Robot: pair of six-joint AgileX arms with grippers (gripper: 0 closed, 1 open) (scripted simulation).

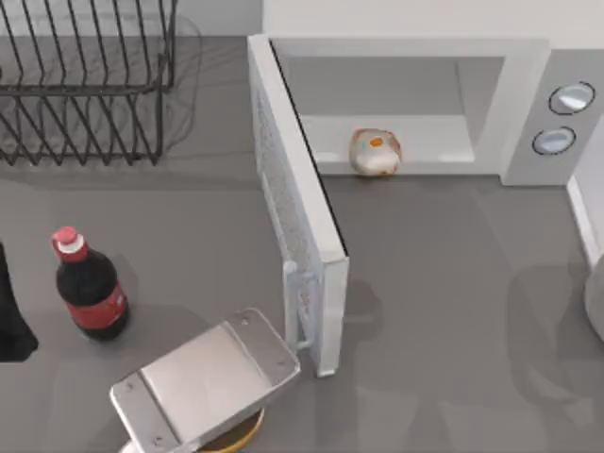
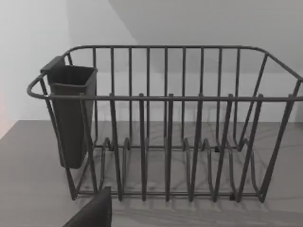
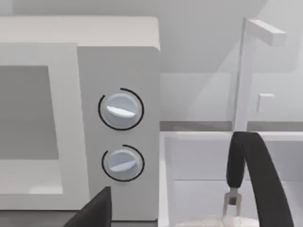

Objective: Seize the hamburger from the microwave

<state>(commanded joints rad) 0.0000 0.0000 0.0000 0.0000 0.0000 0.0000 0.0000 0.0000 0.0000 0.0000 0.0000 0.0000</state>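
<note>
The microwave [image 1: 406, 104] stands at the far side of the table with its door [image 1: 300, 203] swung wide toward the near side, and the hamburger [image 1: 376, 152] sits untouched at the front lip of the open cavity — so access looks done, while the reach, grasp and lift-out are all left. Neither arm is near it: the left arm [image 1: 11, 311] waits at the table's left edge, near the cola bottle [image 1: 88, 284], facing the wire rack [image 2: 165, 123], and the right wrist view faces the knobs [image 3: 121, 109] — I cannot tell whether either tool is spread or pressed together.

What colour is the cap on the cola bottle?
Red, on the dark cola bottle with its red label; it shows best in the top view.
</note>
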